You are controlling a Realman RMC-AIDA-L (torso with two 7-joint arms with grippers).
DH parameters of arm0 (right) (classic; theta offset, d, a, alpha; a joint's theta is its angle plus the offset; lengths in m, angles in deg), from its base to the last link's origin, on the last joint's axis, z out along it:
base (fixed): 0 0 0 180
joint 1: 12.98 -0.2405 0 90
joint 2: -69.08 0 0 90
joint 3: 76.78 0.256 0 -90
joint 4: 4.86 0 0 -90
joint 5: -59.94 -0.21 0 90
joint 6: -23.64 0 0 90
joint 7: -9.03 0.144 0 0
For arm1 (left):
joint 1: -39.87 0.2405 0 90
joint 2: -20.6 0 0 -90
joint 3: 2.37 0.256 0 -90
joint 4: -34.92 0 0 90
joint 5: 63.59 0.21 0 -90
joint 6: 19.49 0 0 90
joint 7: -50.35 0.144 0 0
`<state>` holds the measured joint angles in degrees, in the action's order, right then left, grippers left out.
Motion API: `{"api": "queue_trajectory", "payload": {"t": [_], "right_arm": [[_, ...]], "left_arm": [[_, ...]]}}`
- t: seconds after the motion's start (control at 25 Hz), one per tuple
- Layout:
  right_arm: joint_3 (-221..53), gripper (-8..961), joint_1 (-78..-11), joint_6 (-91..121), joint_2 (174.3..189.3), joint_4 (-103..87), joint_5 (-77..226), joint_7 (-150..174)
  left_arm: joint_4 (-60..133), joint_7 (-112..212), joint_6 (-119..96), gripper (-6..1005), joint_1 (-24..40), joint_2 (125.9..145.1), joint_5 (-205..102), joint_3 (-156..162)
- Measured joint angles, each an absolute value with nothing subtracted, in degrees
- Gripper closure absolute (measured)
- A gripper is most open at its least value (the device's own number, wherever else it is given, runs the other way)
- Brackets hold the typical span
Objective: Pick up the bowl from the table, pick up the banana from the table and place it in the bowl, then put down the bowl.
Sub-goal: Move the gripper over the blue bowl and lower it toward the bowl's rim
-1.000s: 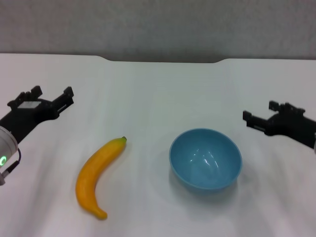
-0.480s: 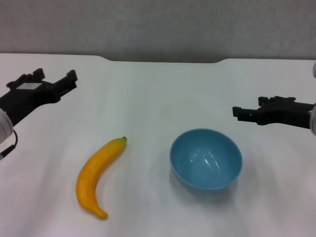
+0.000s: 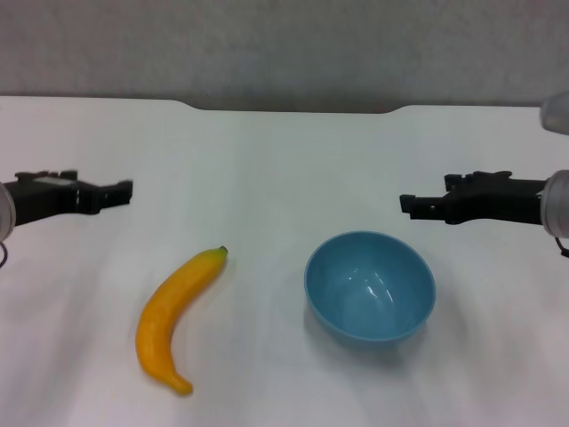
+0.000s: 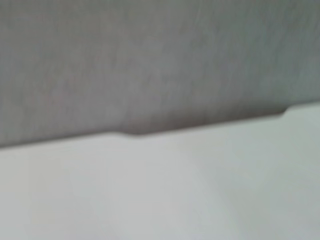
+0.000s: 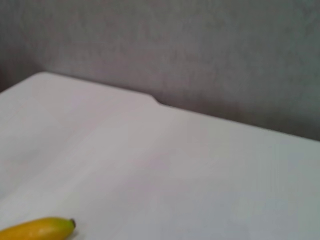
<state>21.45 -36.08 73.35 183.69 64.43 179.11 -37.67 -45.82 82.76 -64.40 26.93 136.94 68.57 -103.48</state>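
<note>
The yellow banana (image 3: 176,316) lies on the white table (image 3: 284,169) at front left, its dark stem tip pointing away from me. The light-blue bowl (image 3: 370,285) stands upright and empty to its right. My left gripper (image 3: 114,189) hovers left of and beyond the banana, level, pointing inward, open and empty. My right gripper (image 3: 416,204) hovers just beyond the bowl's right side, pointing inward, open and empty. The right wrist view shows the banana's stem end (image 5: 42,228) and bare table (image 5: 175,170). The left wrist view shows only table (image 4: 175,195) and wall.
The table's far edge has a shallow notch (image 3: 298,108) in the middle, with a grey wall (image 3: 284,44) behind it. Bare tabletop lies between the banana and the bowl and beyond both.
Both arms have swung inward and levelled out. The left gripper has dropped to point right; the right gripper has moved left, closer to the bowl. Banana and bowl have not moved.
</note>
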Motion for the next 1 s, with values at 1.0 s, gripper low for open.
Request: {"api": "queue_trajectory", "payload": {"t": [1.0], "right_arm": [[25.28,60,-55.75,86.65,183.60,43.23,197.06,-17.65]], "left_arm": [[-44.37,72.92,-69.83,118,22.93,137.28,87.06,-104.06]]}}
